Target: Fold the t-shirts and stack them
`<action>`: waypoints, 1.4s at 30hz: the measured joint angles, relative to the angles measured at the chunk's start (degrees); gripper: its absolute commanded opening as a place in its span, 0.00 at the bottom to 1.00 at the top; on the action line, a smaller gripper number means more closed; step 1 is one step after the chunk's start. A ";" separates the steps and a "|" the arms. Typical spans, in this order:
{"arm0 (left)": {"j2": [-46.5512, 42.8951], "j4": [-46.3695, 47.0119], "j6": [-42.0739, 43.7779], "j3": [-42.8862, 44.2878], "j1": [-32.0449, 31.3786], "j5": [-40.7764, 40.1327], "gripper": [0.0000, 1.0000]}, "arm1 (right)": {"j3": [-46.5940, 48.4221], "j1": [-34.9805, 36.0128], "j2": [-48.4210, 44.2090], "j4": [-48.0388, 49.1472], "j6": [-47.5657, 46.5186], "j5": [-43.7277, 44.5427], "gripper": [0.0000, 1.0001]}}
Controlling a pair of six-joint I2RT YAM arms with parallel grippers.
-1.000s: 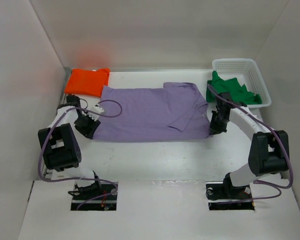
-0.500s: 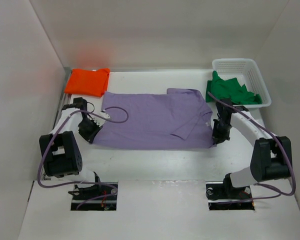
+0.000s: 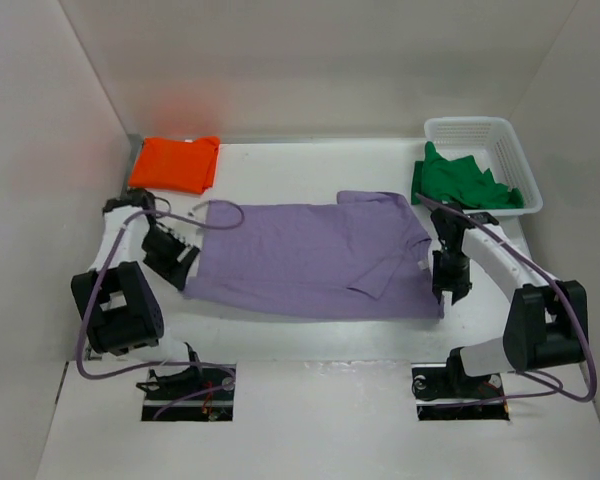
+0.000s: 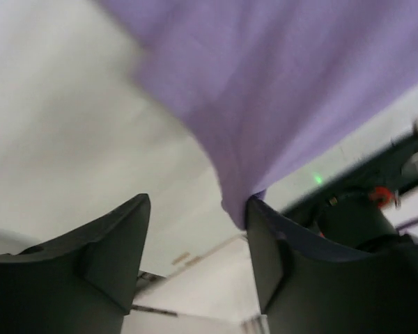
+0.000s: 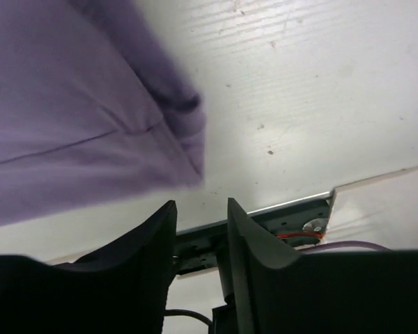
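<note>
The left pincer (image 4: pixel 198 202) stands open, its two dark fingers (image 4: pixel 104 243) well apart, and it clamps nothing. A loose corner of the lavender t-shirt (image 4: pixel 265 90) hangs down into the gap and brushes the inner face of one finger. The other finger is clear of the cloth. From above, this pincer sits at the shirt's near corner on its own side, low over the white table (image 3: pixel 310 335). The shirt spreads away from it toward the other arm. Beyond it, toward the back wall, the orange t-shirt (image 3: pixel 175 163) lies folded at the table's far corner, close to the lavender one.

The right pincer (image 5: pixel 200 205) is parted only a little. The slit between its fingers is empty and it grips nothing. The hem corner of the lavender shirt lies just past its tips on the table. Seen from above, the pincer is at the shirt's near corner on its side, and a sleeve lies folded in over the body nearby. Farther back from it, the green t-shirt (image 3: pixel 460 180) is crumpled and drapes over the rim of the white basket (image 3: pixel 500 128).
</note>
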 measured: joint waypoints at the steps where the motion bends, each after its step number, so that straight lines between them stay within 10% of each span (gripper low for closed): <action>1: 0.92 0.66 -1.29 3.98 1.95 1.62 0.56 | 0.28 0.00 0.00 -0.52 -0.46 0.55 0.43; 8: 14.10 12.13 -15.78 24.46 4.31 6.73 0.51 | 7.43 0.42 -1.99 -0.87 -0.81 0.87 0.47; 23: 19.71 17.75 -25.64 22.18 -1.77 4.52 0.53 | 13.55 4.57 3.37 10.62 3.17 -2.47 0.53; 42: 4.68 16.83 -17.49 -7.76 -8.94 -9.97 0.42 | 0.98 12.92 7.69 12.22 5.44 -3.06 0.62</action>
